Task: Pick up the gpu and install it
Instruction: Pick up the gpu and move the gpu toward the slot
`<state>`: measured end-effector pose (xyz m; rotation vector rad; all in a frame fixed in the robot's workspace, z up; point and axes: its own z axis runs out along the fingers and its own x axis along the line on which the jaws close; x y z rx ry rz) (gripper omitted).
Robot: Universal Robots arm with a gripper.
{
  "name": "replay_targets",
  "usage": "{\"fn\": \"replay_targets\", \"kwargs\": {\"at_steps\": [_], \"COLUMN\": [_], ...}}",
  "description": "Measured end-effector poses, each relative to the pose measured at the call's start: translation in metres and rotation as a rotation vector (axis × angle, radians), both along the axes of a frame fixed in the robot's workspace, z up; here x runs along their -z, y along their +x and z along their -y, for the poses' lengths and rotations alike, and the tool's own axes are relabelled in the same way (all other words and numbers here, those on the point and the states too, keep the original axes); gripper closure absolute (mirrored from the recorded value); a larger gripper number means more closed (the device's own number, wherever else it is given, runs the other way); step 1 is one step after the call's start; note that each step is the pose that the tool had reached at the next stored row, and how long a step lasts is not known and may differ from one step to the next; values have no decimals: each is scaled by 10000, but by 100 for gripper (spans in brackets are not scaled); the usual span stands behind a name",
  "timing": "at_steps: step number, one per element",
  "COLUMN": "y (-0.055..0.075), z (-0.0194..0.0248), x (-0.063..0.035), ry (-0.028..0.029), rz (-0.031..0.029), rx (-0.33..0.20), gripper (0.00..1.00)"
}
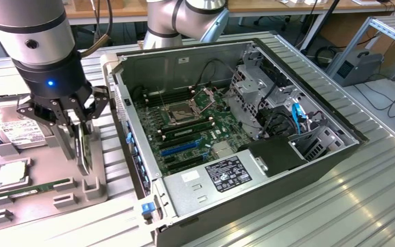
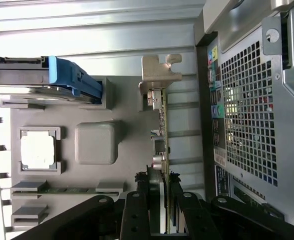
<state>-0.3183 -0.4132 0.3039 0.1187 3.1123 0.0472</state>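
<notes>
1. The jaws were clenched on the gpu (image 2: 160, 145), one on each flat face, pinching its upper edge.
2. The gpu hung from the jaws above the tray (image 1: 47, 200), at the tray's 3 o'clock side in the exterior view. Its pale bracket (image 2: 159, 75) was at the end away from the jaws. It had lifted clear of the slot.
3. It looked light, thin and stiff, so a flat pinch should have held it without bending. The faces carried small parts and the lower edge its contacts, so I judged it fragile. Bare board near the top edge seemed the safest hold. The bracket end was probably heavier, so an off-centre grip could have let it tip.
4. In the exterior view, the memory stick (image 1: 29, 189) lay at the gpu's 8 o'clock, the cpu (image 1: 12, 174) at 9 and the hard drive (image 1: 19, 134) at 10.
5. The open case (image 1: 321, 154) lay at the tray's 3 o'clock, just beside it, with the motherboard (image 1: 183, 128) and its blue slots (image 1: 180, 148) showing.
6. Tray and case both rested on the ribbed metal table (image 1: 362, 206).
</notes>
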Motion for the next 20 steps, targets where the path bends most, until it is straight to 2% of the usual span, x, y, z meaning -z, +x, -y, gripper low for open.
{"fn": "replay_targets", "kwargs": {"at_steps": [17,20], "y": [4,6], "z": [0,0], "x": [-113,-191], "ry": [1,1], "rz": [1,0], "rx": [1,0], "gripper": [73,73]}}
